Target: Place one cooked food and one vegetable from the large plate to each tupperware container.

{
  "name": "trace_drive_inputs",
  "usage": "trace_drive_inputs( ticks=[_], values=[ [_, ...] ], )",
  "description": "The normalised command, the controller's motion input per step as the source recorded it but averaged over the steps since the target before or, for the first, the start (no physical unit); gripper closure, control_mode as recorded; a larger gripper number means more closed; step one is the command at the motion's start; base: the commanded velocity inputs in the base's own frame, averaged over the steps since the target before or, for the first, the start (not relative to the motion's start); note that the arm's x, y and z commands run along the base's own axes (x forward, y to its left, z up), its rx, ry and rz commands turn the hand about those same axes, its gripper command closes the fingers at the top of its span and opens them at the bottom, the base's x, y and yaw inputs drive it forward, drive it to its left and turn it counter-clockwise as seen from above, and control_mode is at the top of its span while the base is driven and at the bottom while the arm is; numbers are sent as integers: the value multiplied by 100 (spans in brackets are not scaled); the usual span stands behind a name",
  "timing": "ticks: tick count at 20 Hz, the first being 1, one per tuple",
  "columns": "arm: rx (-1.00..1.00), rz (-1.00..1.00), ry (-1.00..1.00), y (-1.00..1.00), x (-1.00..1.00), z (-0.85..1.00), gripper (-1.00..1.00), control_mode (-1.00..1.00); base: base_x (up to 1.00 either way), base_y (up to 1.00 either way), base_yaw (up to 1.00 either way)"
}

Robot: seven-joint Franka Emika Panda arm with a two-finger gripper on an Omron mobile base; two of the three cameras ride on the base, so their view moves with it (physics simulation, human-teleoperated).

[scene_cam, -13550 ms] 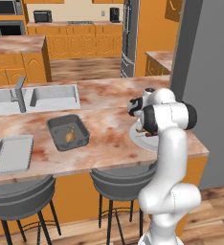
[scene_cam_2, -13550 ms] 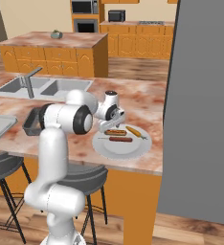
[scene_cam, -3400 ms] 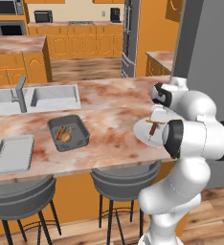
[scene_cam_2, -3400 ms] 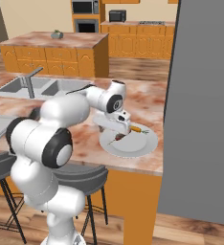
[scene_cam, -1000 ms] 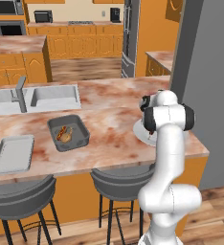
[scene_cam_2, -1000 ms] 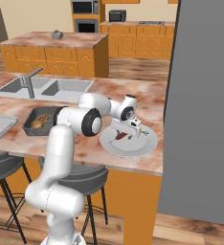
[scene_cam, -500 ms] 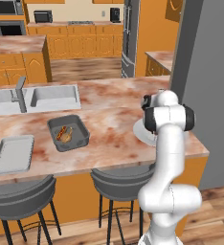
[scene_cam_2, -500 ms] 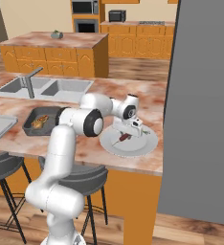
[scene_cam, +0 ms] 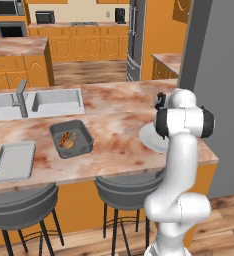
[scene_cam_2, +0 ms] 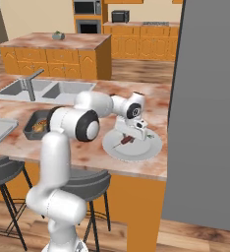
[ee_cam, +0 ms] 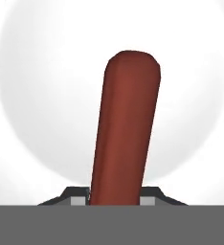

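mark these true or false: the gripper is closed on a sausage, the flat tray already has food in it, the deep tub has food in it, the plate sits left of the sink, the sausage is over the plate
1. The gripper is closed on a sausage. True.
2. The flat tray already has food in it. False: it shows bare, with nothing inside.
3. The deep tub has food in it. True: orange and brown pieces lie inside.
4. The plate sits left of the sink. False: it sits on the counter to the right of the sink, past the tub.
5. The sausage is over the plate. True: in the hand view the white plate lies behind it.
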Motion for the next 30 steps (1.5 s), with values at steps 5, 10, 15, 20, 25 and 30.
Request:
trace_drive_inputs(
  ticks=[5, 10, 15, 20, 25, 30],
  values=[
    [-1, 0, -13, 42, -89, 40, 100, -100, 0, 0, 0],
    [-2, 1, -20, 29, -43, 73, 100, -100, 0, 0, 0],
    [0, 8, -17, 53, -14, 51, 100, -100, 0, 0, 0],
    [0, 10, -18, 44, -23, 39, 100, -100, 0, 0, 0],
    [0, 8, -23, 43, -39, 36, 100, -100, 0, 0, 0],
    [0, 2, -5, 12, -10, 6, 100, 100, -40, 70, 7]
  ],
)
